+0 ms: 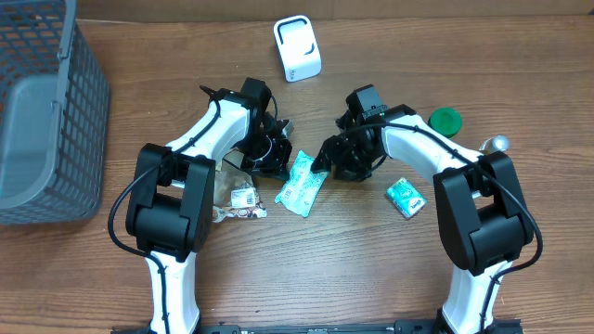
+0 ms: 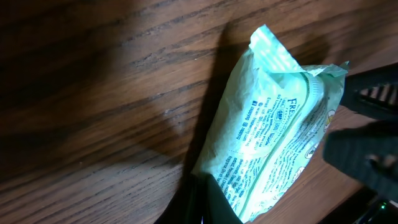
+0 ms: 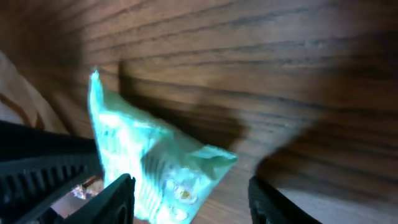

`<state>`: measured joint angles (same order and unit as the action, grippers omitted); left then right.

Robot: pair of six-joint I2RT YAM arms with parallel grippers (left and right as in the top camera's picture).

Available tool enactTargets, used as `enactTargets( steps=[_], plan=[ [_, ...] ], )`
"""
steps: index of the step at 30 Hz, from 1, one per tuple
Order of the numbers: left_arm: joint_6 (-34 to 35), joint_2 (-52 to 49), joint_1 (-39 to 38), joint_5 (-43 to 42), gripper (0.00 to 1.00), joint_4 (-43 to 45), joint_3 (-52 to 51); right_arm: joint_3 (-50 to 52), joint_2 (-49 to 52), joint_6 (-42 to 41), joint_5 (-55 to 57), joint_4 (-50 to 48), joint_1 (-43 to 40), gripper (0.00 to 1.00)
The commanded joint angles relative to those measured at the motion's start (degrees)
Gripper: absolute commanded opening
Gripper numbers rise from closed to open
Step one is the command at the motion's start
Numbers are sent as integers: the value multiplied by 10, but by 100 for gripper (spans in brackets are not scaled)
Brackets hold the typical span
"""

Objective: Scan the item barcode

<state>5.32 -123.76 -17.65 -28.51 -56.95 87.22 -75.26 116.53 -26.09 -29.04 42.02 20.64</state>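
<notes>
— Two grippers are recorded at the packet [image 1: 299,184]. Where is it located?
— It is found at the middle of the table [image 1: 371,278], lying slantwise. Small print is seen on its face in the left wrist view; a barcode cannot be made out.
— How are the left jaws reported?
— The left gripper [image 1: 278,165] is placed at the packet's 10 o'clock. Its jaws are pressed together on the packet's edge.
— And the right?
— The right gripper [image 3: 189,190] is set at the packet's 2 o'clock. Its jaws are seen apart, with one end of the packet lodged between them, nearer one finger [image 3: 118,199]. Contact cannot be confirmed.
— What else is noted?
— From the packet, the scanner [image 1: 297,48] is seen at 12 o'clock, well apart. A lid [image 1: 445,119] is noted at 2 o'clock, a small pack [image 1: 406,197] at 3, a wrapper [image 1: 243,199] near at 9, and a basket [image 1: 56,111] between 9 and 10 at the table's edge.
</notes>
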Motion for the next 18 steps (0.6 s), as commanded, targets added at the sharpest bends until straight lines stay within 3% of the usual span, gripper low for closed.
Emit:
enactTargets(
  steps=[1, 5, 11, 18],
  plan=[
    [-20, -8, -5, -11, 6, 3, -6, 42, -6, -47, 6, -37, -1, 54],
    [-20, -8, -7, -8, 6, 4, -6, 95, -6, -61, -74, -134, -1, 48],
    [-19, -8, -10, 6, 7, 5, -6, 130, -6, -114, -86, -197, -2, 41],
    [-19, -8, -18, 12, 7, 7, -6, 146, -6, -117, -126, -256, 7, 39]
  ],
)
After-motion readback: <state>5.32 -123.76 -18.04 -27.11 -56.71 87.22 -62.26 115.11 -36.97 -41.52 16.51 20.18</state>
